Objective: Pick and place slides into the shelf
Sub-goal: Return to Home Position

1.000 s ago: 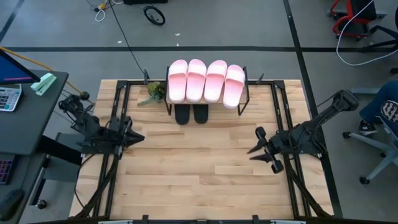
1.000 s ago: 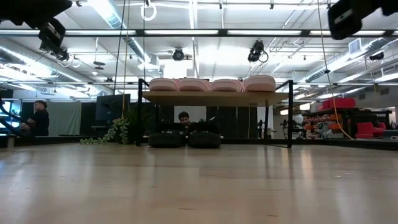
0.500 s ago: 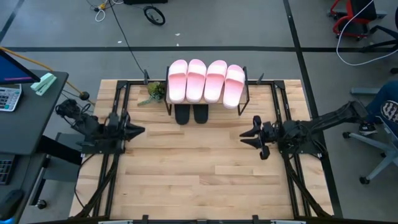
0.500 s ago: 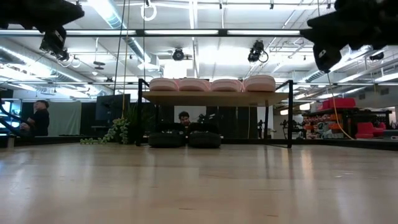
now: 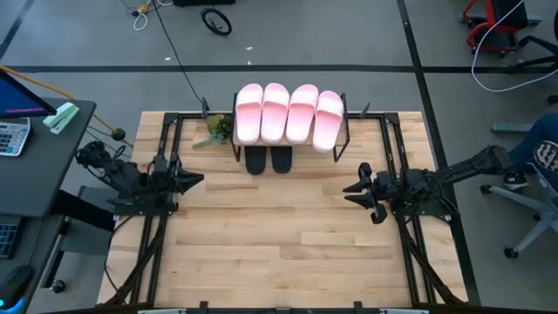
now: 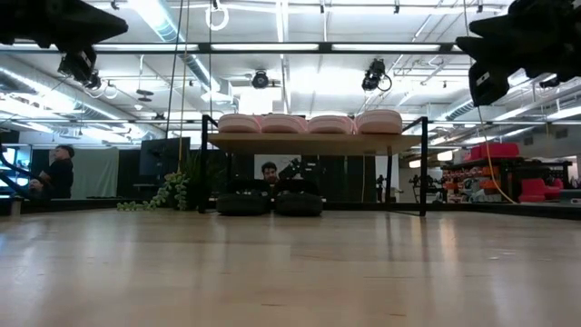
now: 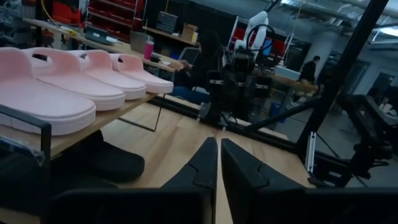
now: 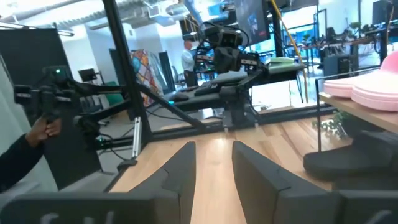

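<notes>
Four pale pink slides [image 5: 288, 113] lie side by side on the shelf's wooden top board [image 6: 313, 143]. Two black slides [image 5: 268, 160] rest on the tabletop under that board, also seen in the low view [image 6: 270, 203]. My left gripper [image 5: 199, 180] hovers over the table's left part, shut, pointing toward the right; in its wrist view [image 7: 219, 165] the pink slides [image 7: 62, 81] and a black slide [image 7: 106, 162] show beside it. My right gripper [image 5: 352, 185] hovers over the table's right part, open, pointing left [image 8: 211, 168]. Both are empty and well clear of the shelf.
A small green plant [image 5: 216, 129] stands just left of the shelf. Black frame rails [image 5: 397, 174] run along both sides of the table. Bare wood [image 5: 279, 227] stretches between the arms. A person [image 5: 540, 153] sits off the right edge; a desk with a calculator [image 5: 10, 135] is on the left.
My right gripper swung from the near right up toward the far edge, reached toward the table's middle, then drew back a little to the right, and sank somewhat in the low view. My left gripper shifted slightly toward the far edge. The slides stayed put.
</notes>
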`<action>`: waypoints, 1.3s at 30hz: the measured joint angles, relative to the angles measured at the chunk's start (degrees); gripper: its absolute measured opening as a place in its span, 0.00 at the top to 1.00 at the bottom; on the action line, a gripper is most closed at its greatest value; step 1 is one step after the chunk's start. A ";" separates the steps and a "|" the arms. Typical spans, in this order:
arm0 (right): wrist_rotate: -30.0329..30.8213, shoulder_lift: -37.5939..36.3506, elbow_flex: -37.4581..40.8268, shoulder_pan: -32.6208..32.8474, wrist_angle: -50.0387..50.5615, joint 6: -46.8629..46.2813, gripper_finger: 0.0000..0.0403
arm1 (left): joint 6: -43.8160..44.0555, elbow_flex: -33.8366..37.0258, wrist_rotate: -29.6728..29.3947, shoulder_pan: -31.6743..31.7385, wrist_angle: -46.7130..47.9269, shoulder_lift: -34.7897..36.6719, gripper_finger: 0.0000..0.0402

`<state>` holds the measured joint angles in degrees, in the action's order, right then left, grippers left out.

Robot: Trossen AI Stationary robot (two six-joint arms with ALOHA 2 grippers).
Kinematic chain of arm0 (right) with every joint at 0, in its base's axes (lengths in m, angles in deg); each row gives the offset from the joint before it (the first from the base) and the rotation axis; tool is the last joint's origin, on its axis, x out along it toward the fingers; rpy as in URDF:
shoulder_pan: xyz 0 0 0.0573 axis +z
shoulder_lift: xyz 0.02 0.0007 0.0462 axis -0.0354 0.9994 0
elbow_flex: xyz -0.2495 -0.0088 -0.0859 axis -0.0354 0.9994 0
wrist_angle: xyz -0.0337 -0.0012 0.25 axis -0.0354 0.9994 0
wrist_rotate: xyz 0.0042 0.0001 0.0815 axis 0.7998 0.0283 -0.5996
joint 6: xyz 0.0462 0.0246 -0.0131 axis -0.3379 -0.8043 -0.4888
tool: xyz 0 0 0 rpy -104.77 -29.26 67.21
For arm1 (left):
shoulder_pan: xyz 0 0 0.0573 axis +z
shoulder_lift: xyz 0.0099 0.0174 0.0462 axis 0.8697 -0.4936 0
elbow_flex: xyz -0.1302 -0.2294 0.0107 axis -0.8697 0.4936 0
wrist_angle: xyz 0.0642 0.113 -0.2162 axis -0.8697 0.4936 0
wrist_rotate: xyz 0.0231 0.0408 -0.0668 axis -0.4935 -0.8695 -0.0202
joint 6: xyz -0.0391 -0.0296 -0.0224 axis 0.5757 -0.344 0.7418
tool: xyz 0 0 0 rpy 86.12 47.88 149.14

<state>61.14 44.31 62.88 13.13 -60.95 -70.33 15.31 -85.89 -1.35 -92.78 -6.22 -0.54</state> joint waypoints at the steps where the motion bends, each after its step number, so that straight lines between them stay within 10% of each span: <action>1: -0.15 -1.02 0.01 0.00 1.08 -0.04 0.73 | -0.01 0.00 -0.02 0.00 -0.44 0.00 0.94; 21: 0.19 -10.23 0.01 0.00 11.11 -1.73 0.73 | -0.09 -0.02 0.41 0.00 -0.95 0.33 0.91; 39: 0.17 -10.10 0.01 0.00 11.44 -1.33 0.73 | -6.95 11.72 16.29 0.04 -16.29 0.31 0.91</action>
<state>61.31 34.21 62.89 13.13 -49.51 -71.66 8.36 -74.17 14.94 -92.74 -22.51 -0.23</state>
